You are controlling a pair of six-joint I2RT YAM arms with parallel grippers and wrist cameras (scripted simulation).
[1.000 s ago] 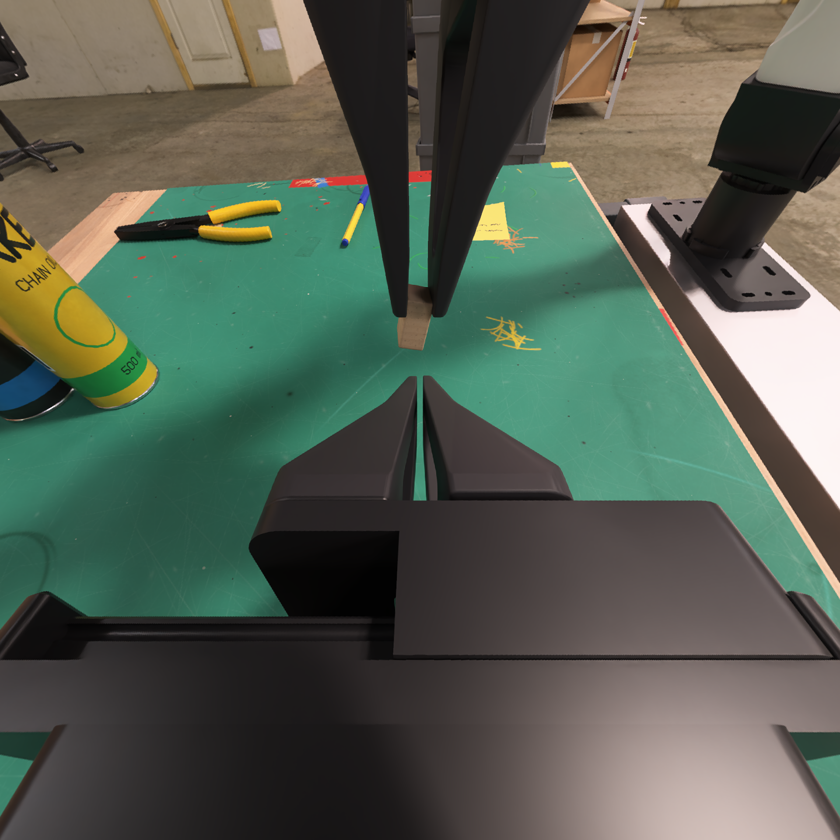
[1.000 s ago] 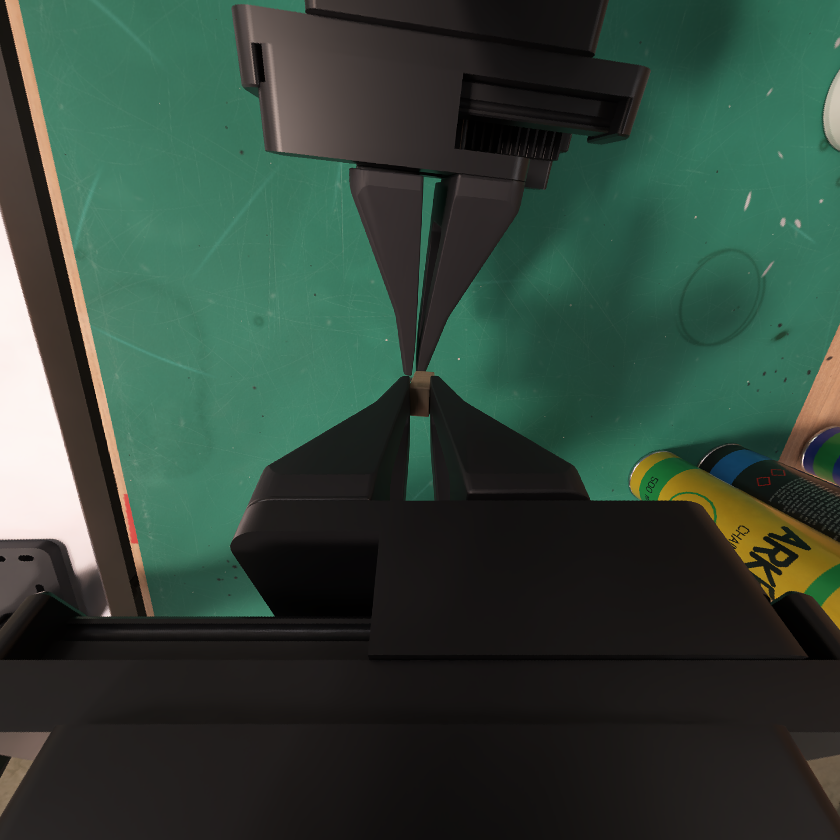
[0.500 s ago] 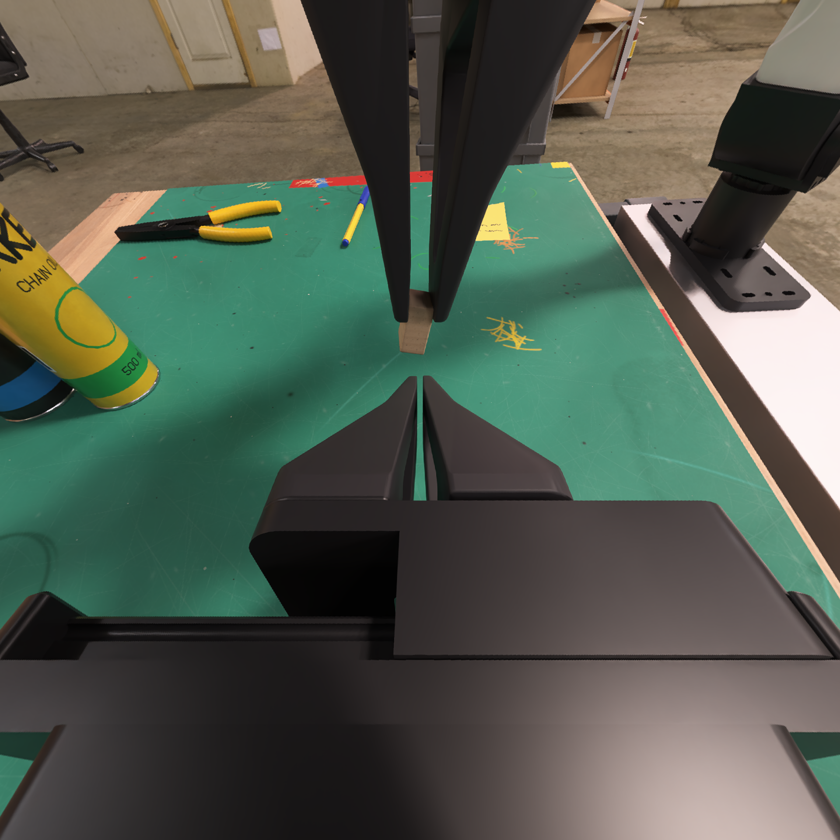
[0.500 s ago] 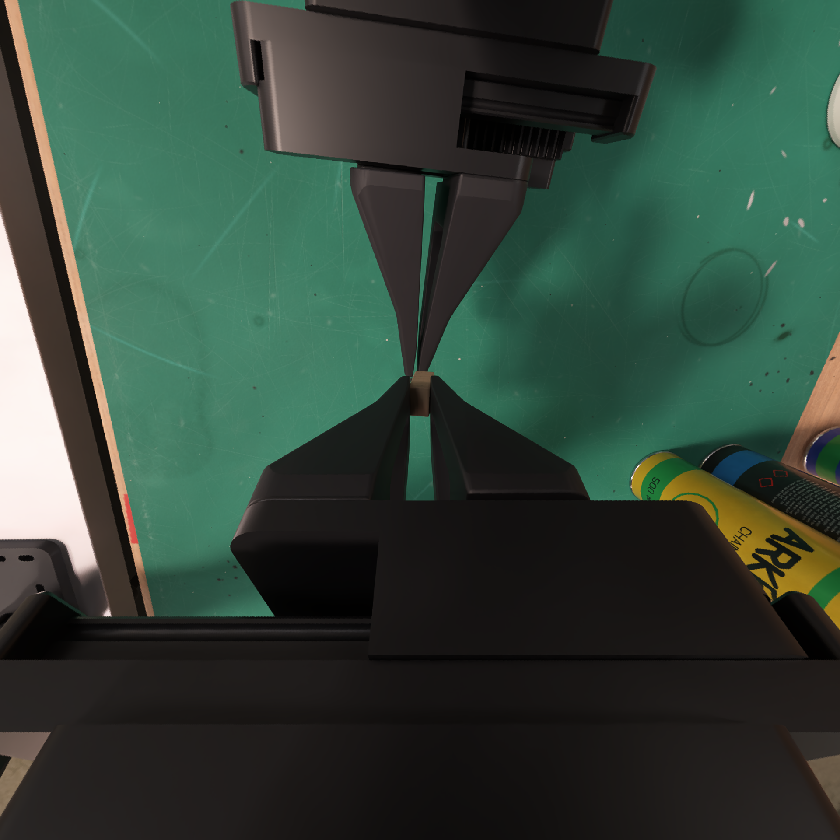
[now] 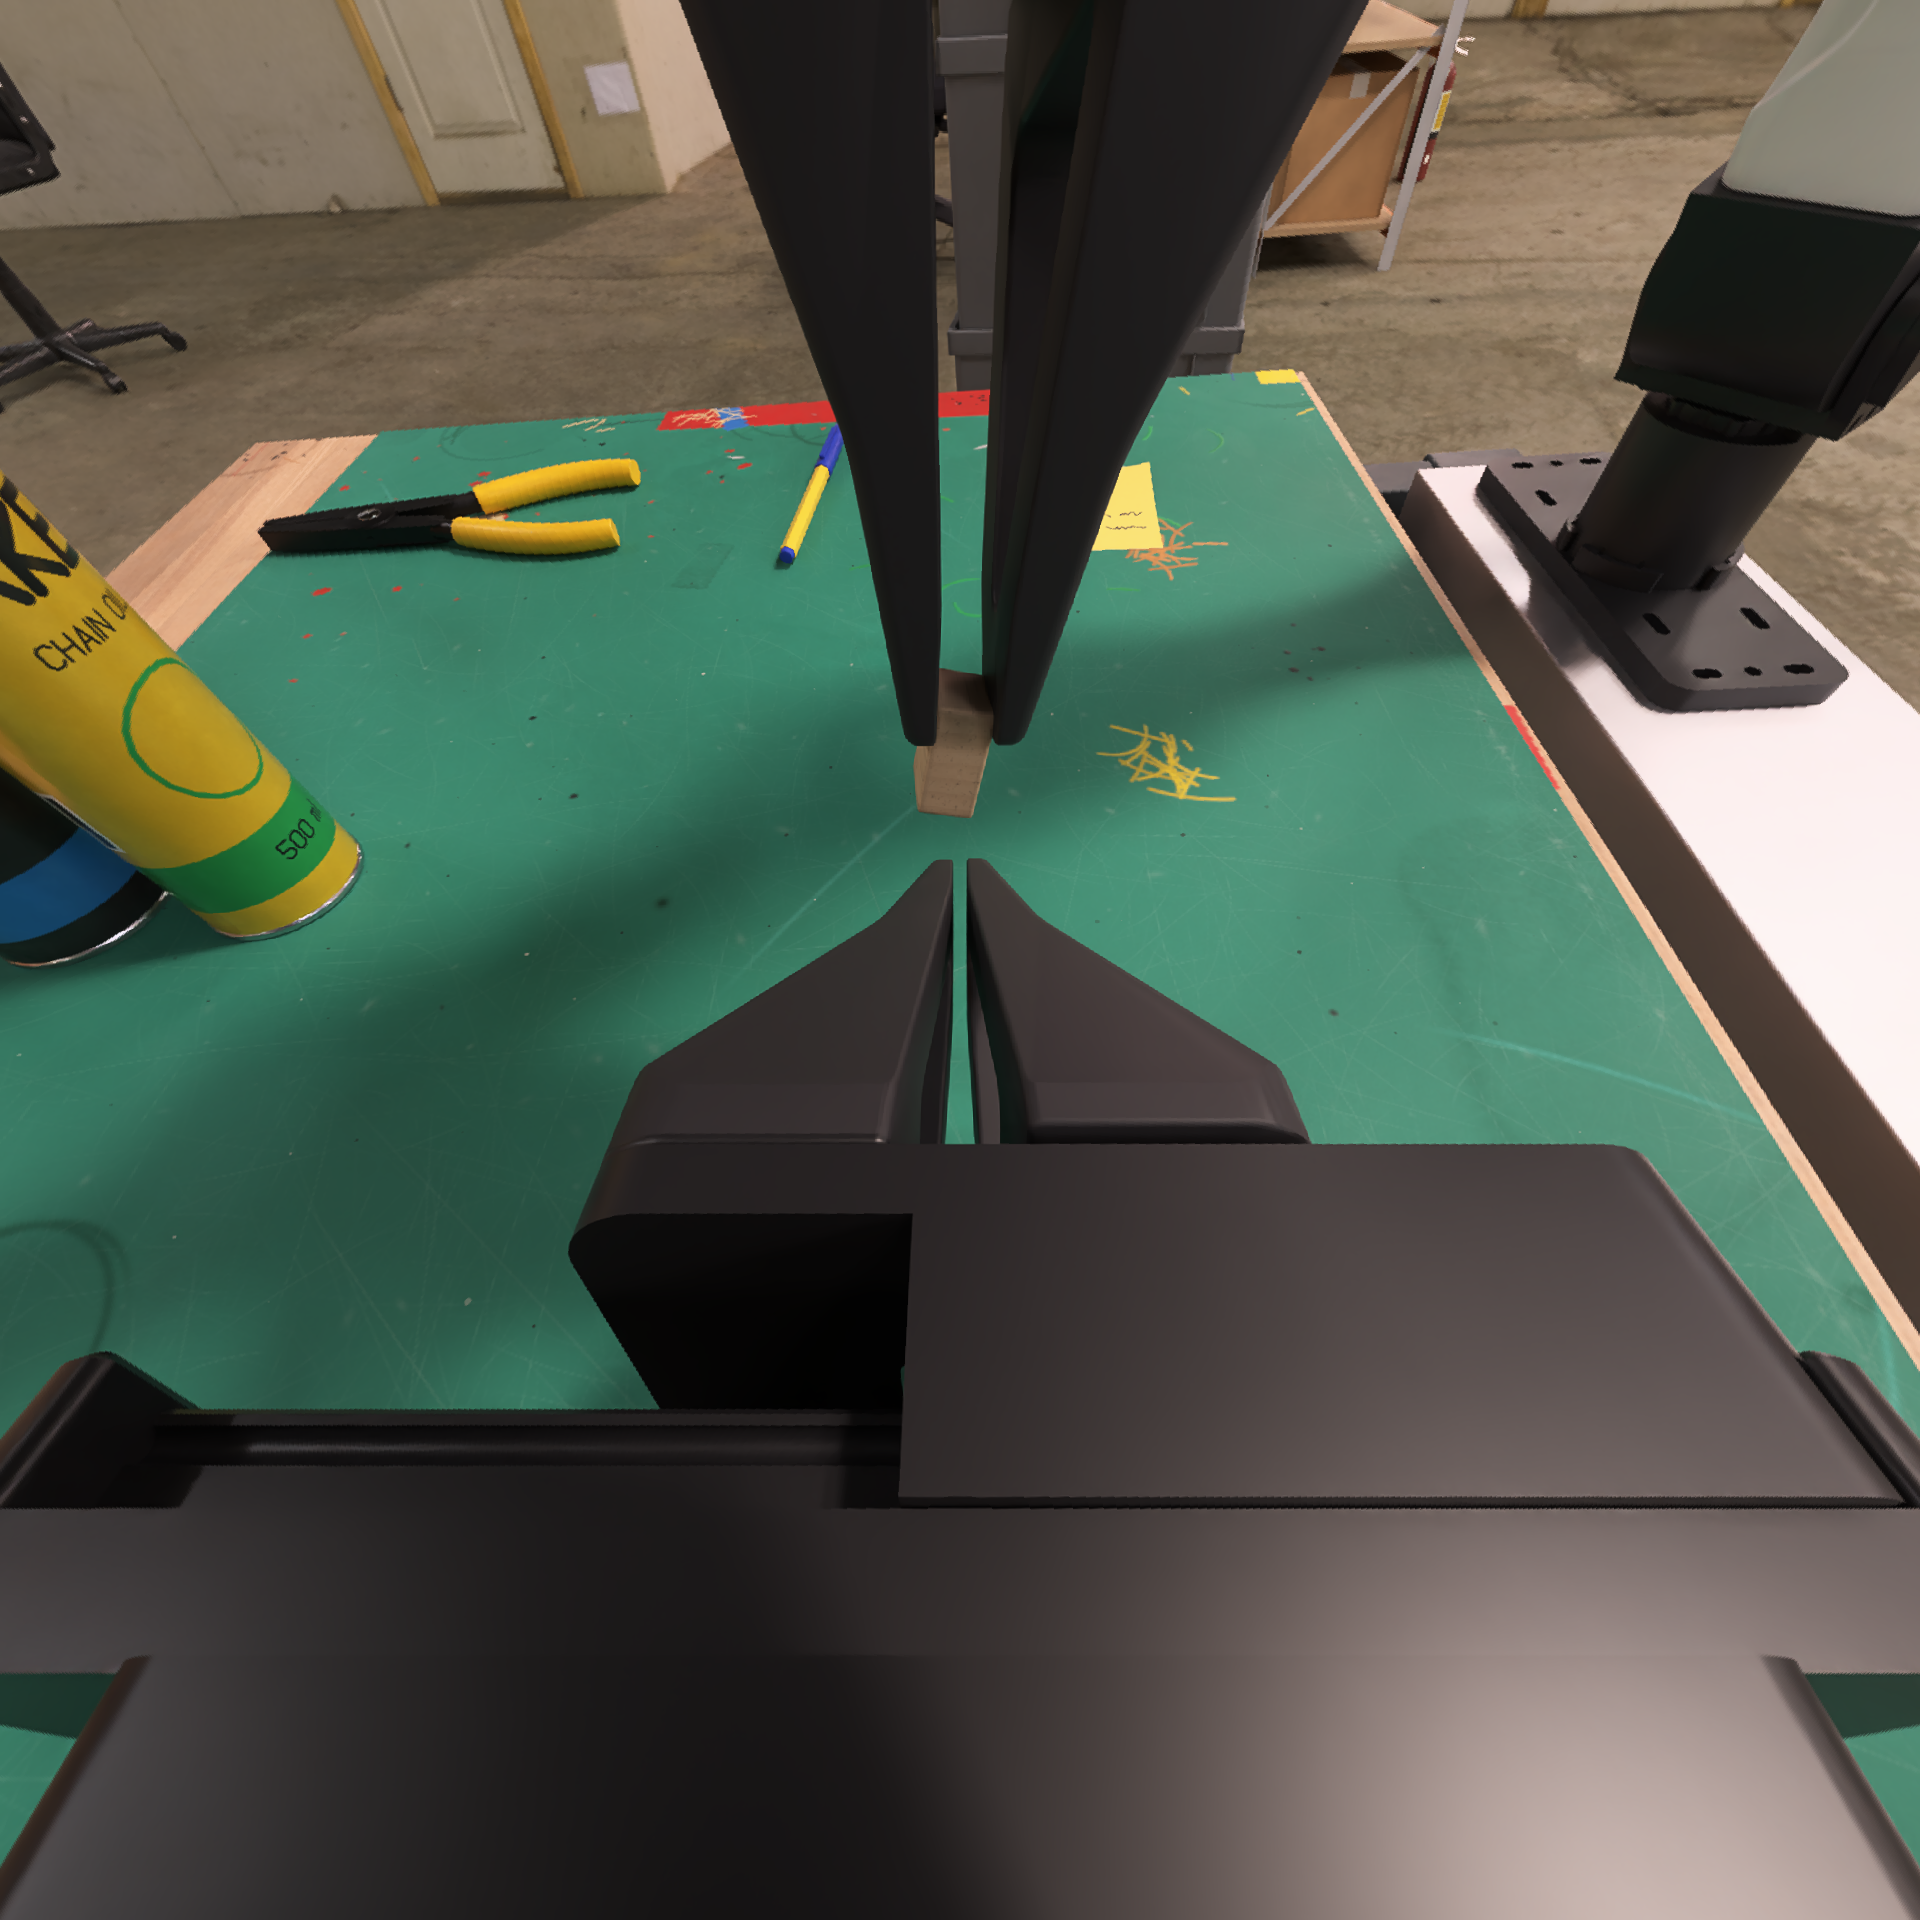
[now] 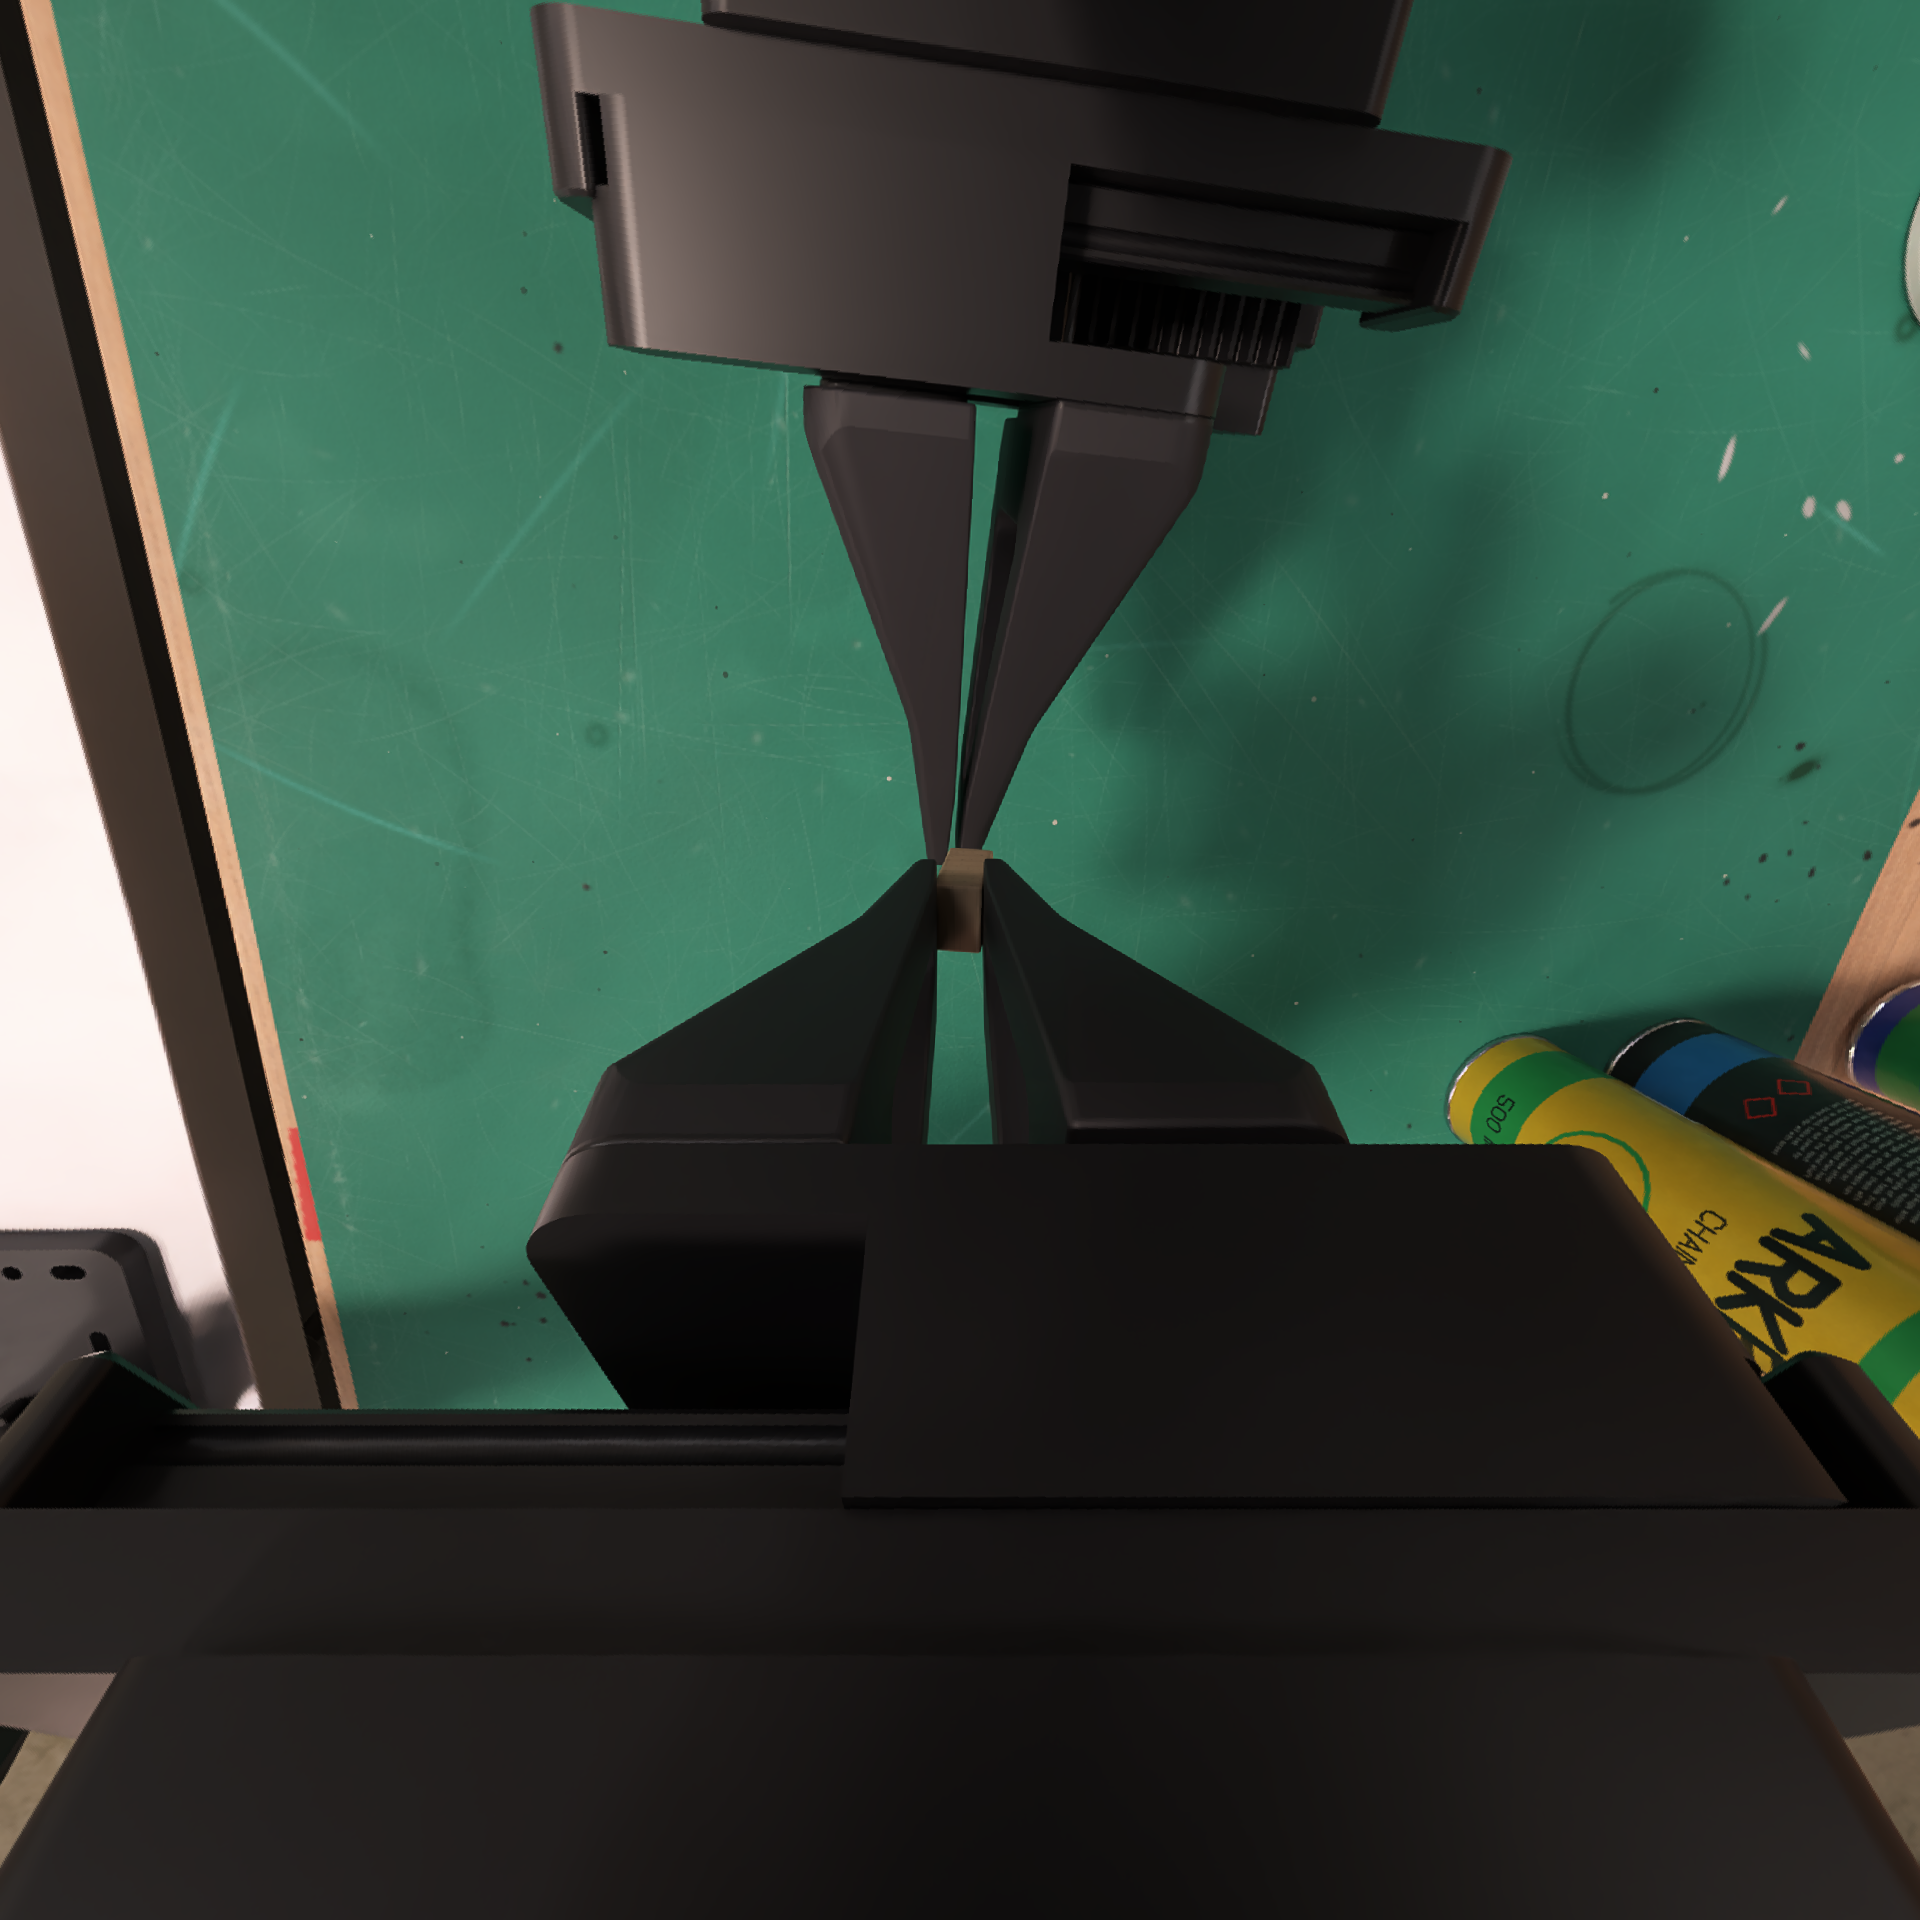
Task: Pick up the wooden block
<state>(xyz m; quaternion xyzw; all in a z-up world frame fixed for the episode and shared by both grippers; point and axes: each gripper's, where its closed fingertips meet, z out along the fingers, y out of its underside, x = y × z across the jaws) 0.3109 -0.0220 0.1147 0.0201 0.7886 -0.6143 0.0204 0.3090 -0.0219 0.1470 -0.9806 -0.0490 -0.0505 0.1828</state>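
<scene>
Barely changed from half a second back; right gripper [image 6: 960, 902] still clenched on wooden block [image 6: 959, 906] at frame centre, seemingly lifted; left gripper [image 5: 959, 868] closed, empty; pickup probably nearly done.

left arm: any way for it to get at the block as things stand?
Probably not. The right gripper is shut on the block, its fingers covering both side faces. The left gripper sits shut just short of the block; only the bare lower end faces it.
</scene>
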